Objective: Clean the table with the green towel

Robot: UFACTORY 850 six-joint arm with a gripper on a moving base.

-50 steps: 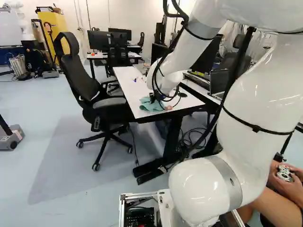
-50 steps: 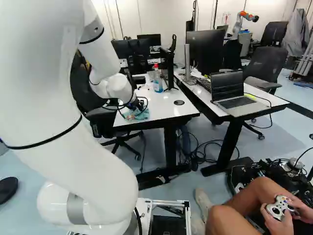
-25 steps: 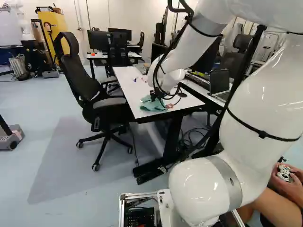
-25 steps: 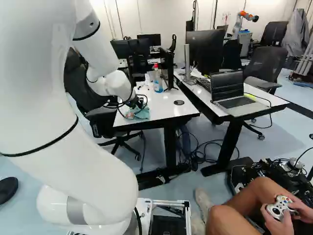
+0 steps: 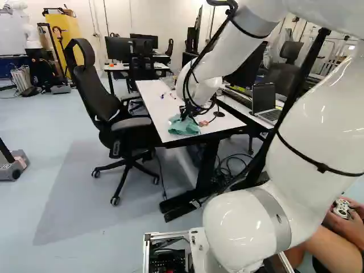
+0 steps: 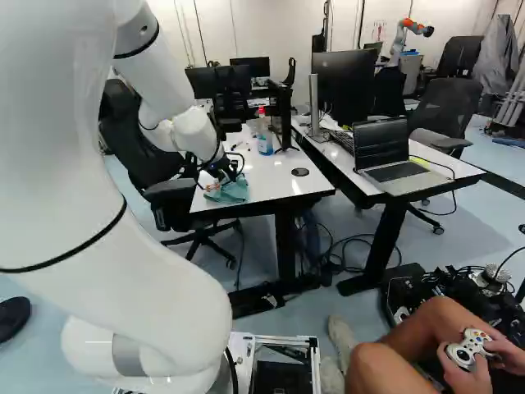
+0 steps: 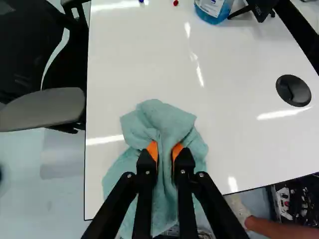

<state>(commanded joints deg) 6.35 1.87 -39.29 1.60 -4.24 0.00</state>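
Green towel lies bunched on the near end of the white counter, at the middle of the left base view. Gripper found pinching a raised fold of it between orange pads. Red-capped bottle stands upright farther back, upper middle of the right base view.

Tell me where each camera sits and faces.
Left base view: on the base, behind-left of the arm, facing ahead and down to the white table and office chair; the arm fills its right.
Right base view: on the base, behind-right, facing ahead and down to the table and laptop; the arm fills its left.
Wrist view: on the wrist, looking along the gripper onto the green towel; two fingers show.
Shared by base views: lowest joint, table, towel.
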